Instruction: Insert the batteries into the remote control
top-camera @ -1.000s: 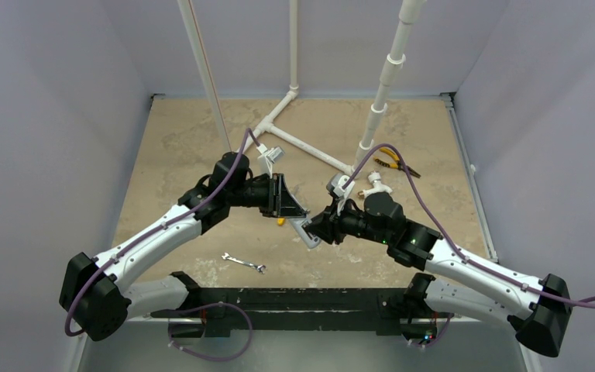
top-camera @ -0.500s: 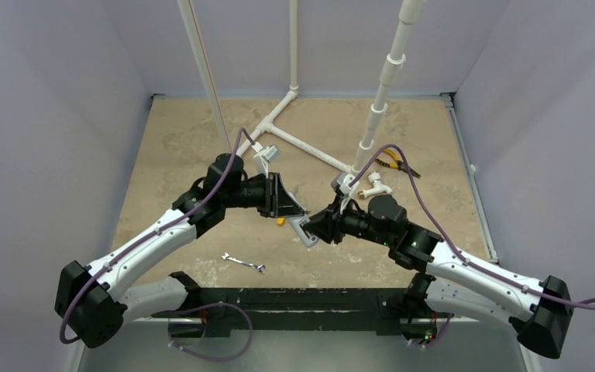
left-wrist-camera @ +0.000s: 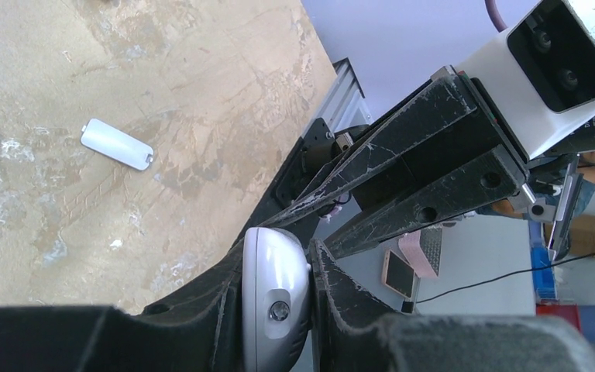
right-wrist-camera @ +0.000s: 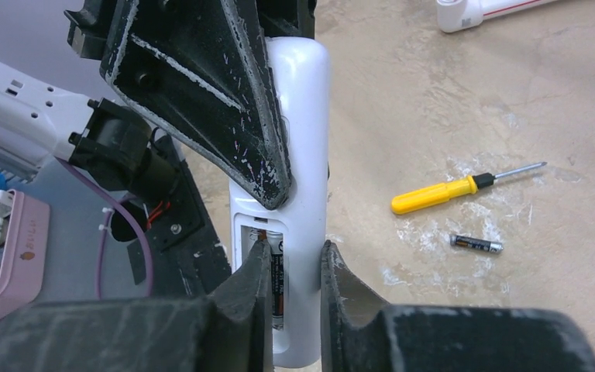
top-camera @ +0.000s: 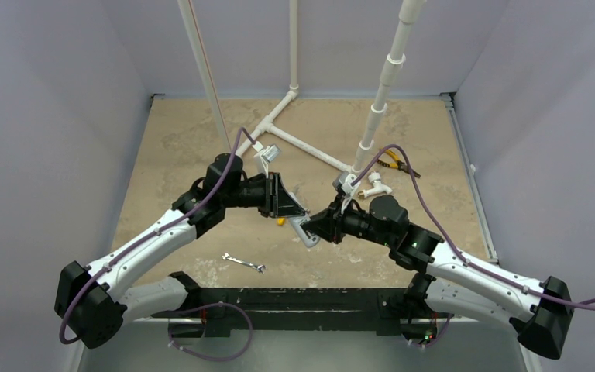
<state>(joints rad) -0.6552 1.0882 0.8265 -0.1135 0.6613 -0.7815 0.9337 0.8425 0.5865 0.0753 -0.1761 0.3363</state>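
Above the middle of the table (right-wrist-camera: 527,116), the two arms meet nose to nose with the remote control (right-wrist-camera: 304,116) held in the air between them. The left gripper (left-wrist-camera: 277,252) is clamped tight across the remote's rounded end. Its fingers press both sides of the body and tilt the open battery bay toward the other arm. The right gripper (right-wrist-camera: 295,246) stands at the bay end with its jaws only narrowly apart. One fingertip overlaps the bay and the other lies along the remote's outer edge. A battery (right-wrist-camera: 277,267) shows in the bay between them, but whether the fingers are pinching it, pushing on it or only hovering against it cannot be told.

A second battery (right-wrist-camera: 476,244) lies loose on the table near a yellow-handled screwdriver (right-wrist-camera: 434,194). The white battery cover (left-wrist-camera: 116,144) also lies on the table, well apart from the remote, so the job looks about half done.

The main risk is the push itself. If the right fingertip bears down off-centre, the battery could pivot on its spring and spring out of the bay. The remote could also twist or slide in the left grip, which holds only one end. Smooth plastic held that far from the load gives little resistance to a levering force. A battery seated the wrong way round is also possible, since its markings are too small to read. If the right fingers pull away with the battery not fully seated, it may come out with them.
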